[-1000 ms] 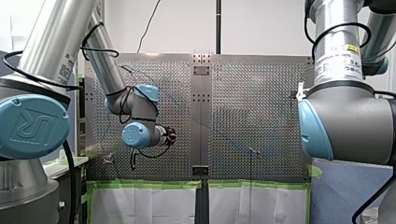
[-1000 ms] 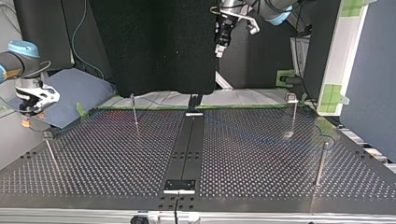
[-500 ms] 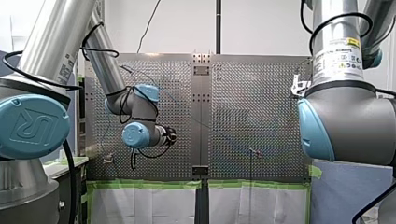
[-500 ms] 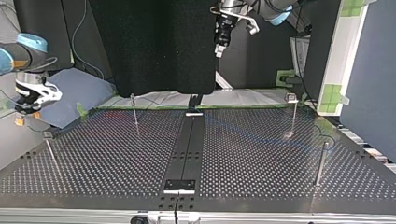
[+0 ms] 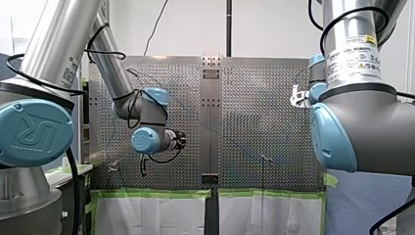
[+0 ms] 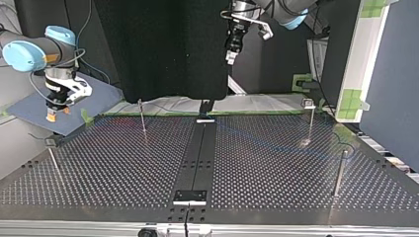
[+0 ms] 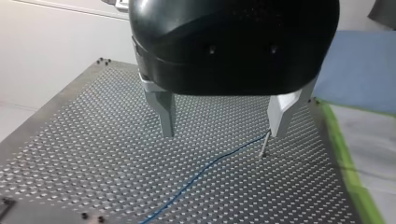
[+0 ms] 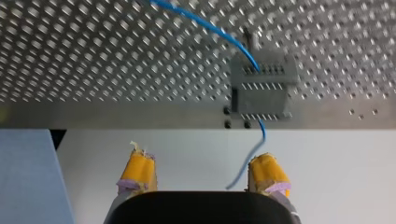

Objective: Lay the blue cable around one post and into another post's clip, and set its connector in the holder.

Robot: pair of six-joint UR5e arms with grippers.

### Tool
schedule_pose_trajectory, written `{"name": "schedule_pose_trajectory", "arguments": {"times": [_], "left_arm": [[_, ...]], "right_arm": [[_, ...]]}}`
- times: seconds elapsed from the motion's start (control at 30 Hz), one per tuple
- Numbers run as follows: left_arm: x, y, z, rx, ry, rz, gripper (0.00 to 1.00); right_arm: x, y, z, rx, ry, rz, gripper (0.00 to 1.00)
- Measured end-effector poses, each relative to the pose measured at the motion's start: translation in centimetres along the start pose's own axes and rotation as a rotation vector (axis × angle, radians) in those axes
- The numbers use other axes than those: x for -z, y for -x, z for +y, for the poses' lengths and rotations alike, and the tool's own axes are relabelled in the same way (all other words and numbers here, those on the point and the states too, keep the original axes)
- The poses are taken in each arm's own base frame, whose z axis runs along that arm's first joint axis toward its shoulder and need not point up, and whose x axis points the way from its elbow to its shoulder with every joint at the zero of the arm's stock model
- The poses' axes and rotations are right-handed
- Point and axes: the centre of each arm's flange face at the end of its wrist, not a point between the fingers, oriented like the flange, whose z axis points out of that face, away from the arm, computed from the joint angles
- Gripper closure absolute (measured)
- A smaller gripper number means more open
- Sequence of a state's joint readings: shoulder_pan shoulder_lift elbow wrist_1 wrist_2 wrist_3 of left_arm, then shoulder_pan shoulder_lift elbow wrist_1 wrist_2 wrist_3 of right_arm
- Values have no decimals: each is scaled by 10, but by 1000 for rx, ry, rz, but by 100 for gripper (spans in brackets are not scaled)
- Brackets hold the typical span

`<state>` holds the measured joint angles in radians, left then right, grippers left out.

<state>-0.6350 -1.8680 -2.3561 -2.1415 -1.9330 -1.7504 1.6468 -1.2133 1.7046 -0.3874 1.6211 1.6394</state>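
The thin blue cable (image 7: 205,165) lies on the perforated table under my left gripper (image 7: 219,130), whose metal fingers stand open and empty high above it, beside a thin post (image 7: 264,149). In the top view that gripper (image 6: 230,55) hangs above the table's far edge. My right gripper (image 8: 201,175) is open, its yellow pads empty. Ahead of it the blue cable (image 8: 205,23) crosses a grey slotted block (image 8: 264,88) at the table's edge, and its free end hangs past the edge near one pad. In the top view this gripper (image 6: 52,116) hovers off the table's left corner.
Thin posts stand on the table in the top view: one at far left-centre (image 6: 142,118), one at far right (image 6: 310,121), one at near right (image 6: 340,173), one at near left (image 6: 53,160). A dark rail (image 6: 197,158) runs down the middle. Green tape (image 5: 156,193) lines an edge.
My right arm has swung in toward the table, rightward in the top view and leftward in the front view. My left arm has barely shifted. Both grippers stay open.
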Motion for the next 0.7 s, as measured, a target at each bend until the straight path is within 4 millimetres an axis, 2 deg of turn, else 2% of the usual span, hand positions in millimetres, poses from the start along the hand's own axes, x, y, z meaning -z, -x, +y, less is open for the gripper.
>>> {"name": "schedule_pose_trajectory", "arguments": {"times": [0.43, 0.7], "left_arm": [[-39, 30, -8, 45, 68, -99, 2], [-42, 33, -5, 38, 116, -92, 2]], "right_arm": [[25, 12, -62, 30, -115, -44, 1], [43, 22, -92, 49, -127, -48, 1]]}}
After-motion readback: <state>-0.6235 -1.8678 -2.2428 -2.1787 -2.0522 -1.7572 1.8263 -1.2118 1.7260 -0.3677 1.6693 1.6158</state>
